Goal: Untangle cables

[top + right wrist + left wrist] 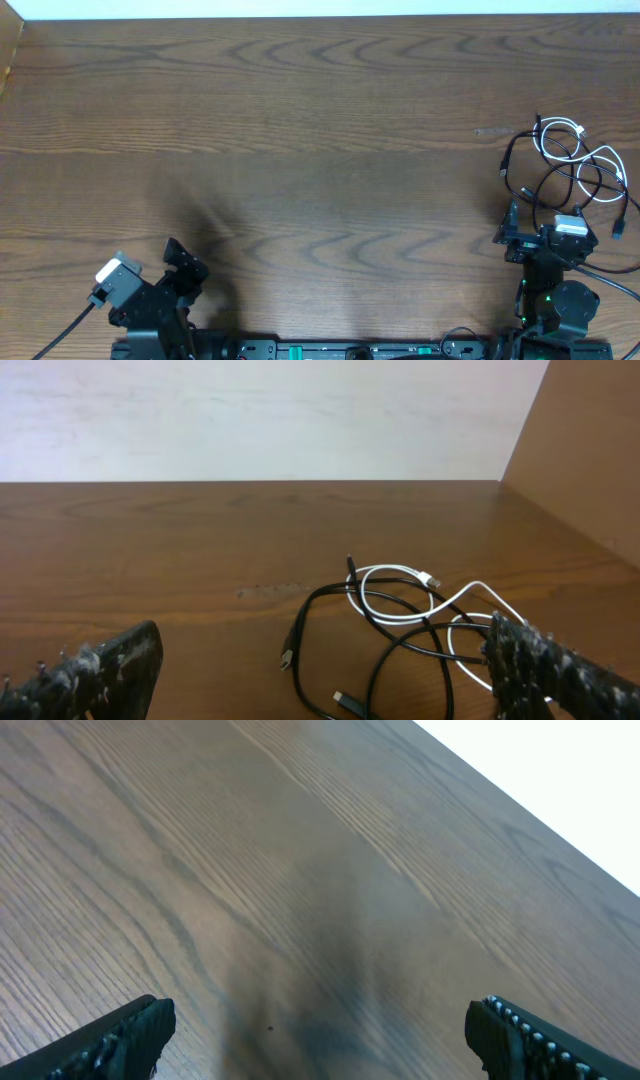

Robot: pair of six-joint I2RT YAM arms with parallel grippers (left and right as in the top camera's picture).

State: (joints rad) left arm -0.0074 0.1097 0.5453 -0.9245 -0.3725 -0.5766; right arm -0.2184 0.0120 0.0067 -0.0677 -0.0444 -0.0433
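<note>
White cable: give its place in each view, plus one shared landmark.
Overhead: white cable at far right, tangled with black cables.
Left wrist: not in it.
Right wrist: lower right, looped over the black cables.
Shared landmark: pale scuff on the table, left of the tangle in overhead and right wrist.

Wood-grain bench [300, 150]. Tangle of cables [570, 165] near right edge, about halfway between back and front. One white cable [560, 135] loops through several black cables [510, 150], with small plugs at the loose ends. Left arm [150, 300] at front-left corner, left jaws spread with nothing between them, well apart from the tangle. Right arm [555, 290] at front-right corner, right jaws aimed at the back edge, just beside the nearest black loop; contact unclear from above.
</note>
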